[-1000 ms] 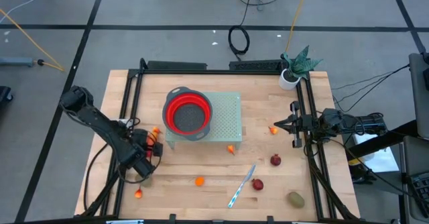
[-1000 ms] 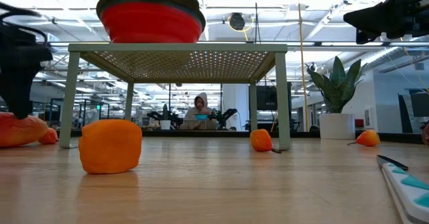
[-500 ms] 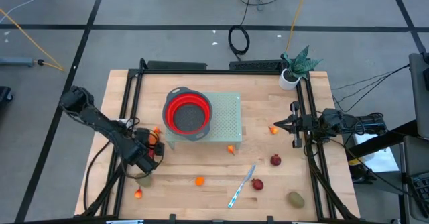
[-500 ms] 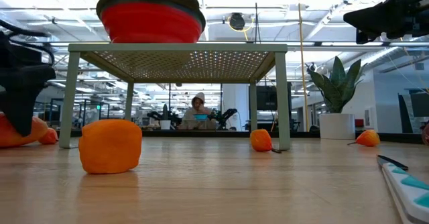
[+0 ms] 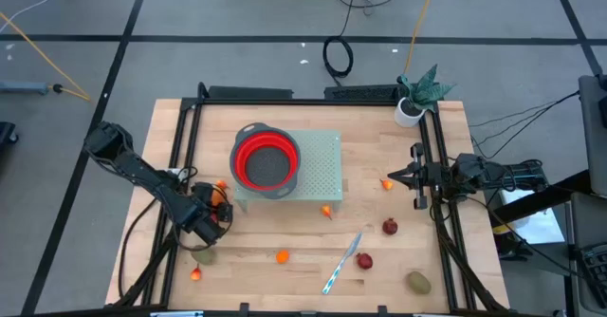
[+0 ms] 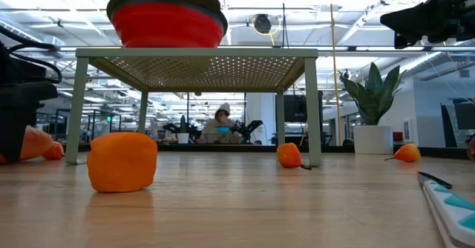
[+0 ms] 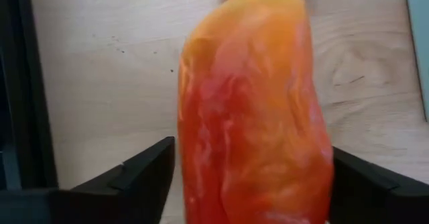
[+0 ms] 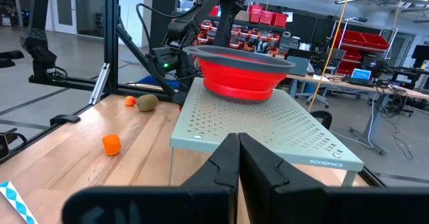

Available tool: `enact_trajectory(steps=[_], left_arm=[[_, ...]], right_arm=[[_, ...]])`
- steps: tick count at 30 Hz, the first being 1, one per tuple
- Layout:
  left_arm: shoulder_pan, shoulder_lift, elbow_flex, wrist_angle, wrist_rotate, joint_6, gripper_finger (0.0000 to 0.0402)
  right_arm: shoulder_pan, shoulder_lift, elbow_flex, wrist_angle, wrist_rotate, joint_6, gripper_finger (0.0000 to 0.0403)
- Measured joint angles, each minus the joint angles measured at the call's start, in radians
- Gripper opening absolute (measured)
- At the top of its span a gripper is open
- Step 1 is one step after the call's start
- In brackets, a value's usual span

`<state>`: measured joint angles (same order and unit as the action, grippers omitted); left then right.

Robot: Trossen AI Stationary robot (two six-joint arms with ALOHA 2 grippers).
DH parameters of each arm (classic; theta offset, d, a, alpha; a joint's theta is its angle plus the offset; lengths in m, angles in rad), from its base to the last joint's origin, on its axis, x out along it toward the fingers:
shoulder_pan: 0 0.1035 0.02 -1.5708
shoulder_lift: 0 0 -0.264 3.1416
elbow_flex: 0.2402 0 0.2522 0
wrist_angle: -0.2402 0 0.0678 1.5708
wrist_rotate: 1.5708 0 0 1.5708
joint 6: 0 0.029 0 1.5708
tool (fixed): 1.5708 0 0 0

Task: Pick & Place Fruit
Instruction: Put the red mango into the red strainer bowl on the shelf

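My left gripper [image 5: 214, 213] is down at the table's left side, closing on an orange-red oval fruit [image 7: 255, 117] that fills the left wrist view; the low view shows that fruit [image 6: 38, 142] beside the dark gripper. My right gripper [image 5: 414, 177] hangs shut above the right side [image 8: 238, 150], touching nothing. Several more small fruits lie on the table: an orange one [image 5: 283, 256], an olive one [image 5: 204, 255], a dark red one [image 5: 390, 226], a red one [image 5: 365, 260] and an olive-brown one [image 5: 418, 281]. The red bowl [image 5: 266, 160] sits on a perforated stand [image 5: 321, 170]. My left gripper has the orange-red fruit between its two fingers [image 7: 141, 177], one on each long side [image 7: 191, 184]. The fingers come from above, slanting down, and lie across the fruit. The fruit is still on the table.
A silver-and-blue knife [image 5: 341, 263] lies near the front edge. A small orange fruit [image 6: 52, 151] sits just beyond that one, and others lie by the stand's leg [image 5: 327, 211] and at the right [image 5: 386, 183]. A potted plant [image 5: 415, 97] stands at the far right corner.
My left gripper has come down over the orange-red fruit and now hides most of it in the low view. The fruit, lying flat a second ago, still lies flat on the table. My right arm has kept still.
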<state>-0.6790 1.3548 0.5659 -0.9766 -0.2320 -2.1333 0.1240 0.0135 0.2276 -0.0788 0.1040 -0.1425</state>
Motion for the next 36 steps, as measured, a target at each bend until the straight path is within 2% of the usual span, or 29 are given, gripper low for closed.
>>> enact_trajectory(steps=[5,9,21,27,36], left_arm=[[0.000,0.000,0.000,0.003,0.036,0.000,0.0242],[0.000,0.000,0.001,0.009,0.041,0.000,0.0221],[-0.001,-0.002,0.016,-0.004,0.110,-0.041,0.0229],[-0.007,-0.001,0.106,-0.139,0.173,-0.120,0.0229],[-0.045,-0.001,0.284,-0.312,0.187,-0.226,0.0229]], right_arm=[[0.000,0.000,0.000,0.000,0.000,0.000,0.0000],[0.000,0.000,0.000,0.000,0.000,0.000,0.0000],[0.000,0.000,0.000,0.000,0.000,0.000,0.0000],[0.000,0.000,0.000,0.000,0.000,0.000,0.0000],[0.000,0.000,0.000,0.000,0.000,0.000,0.0000]])
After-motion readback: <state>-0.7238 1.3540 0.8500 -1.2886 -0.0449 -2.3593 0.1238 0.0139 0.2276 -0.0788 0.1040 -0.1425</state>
